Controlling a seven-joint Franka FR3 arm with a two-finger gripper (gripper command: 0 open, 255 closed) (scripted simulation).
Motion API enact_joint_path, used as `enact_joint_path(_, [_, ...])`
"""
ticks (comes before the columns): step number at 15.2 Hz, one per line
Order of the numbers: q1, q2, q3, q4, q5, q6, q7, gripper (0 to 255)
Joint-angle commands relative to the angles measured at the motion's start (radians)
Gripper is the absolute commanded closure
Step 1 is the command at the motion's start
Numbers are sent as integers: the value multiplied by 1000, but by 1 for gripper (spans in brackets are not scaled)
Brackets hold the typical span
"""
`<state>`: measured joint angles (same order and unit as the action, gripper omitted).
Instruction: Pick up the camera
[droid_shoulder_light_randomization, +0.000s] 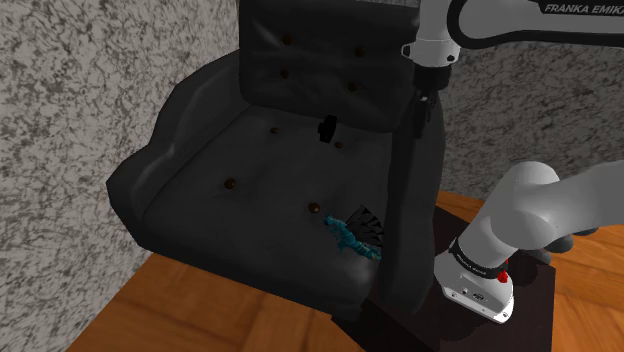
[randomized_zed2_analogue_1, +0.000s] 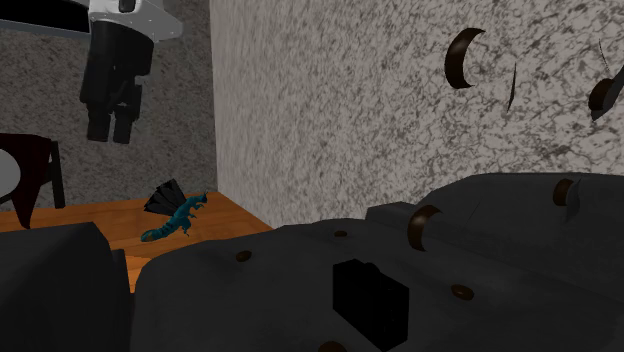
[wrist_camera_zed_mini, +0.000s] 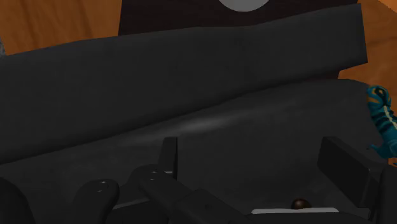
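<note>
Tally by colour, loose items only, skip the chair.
Black: 1, camera
Teal: 1, toy
Total: 2

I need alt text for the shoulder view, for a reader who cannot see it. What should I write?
A small black camera sits on the seat of a dark button-tufted armchair, near its backrest. The white arm's black gripper hangs above the chair, to the view's right of the camera. A teal lizard-like toy lies at the seat's front edge.
</note>
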<state>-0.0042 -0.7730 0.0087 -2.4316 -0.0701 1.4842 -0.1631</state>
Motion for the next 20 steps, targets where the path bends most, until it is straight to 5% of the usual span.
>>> enact_joint_path(1, [0,0,0,0,0,0,0,0])
enact_joint_path(10, [-60,308,38,77,52,273,232,0])
enact_joint_path(20, [-116,665,39,277,64,482,458,0])
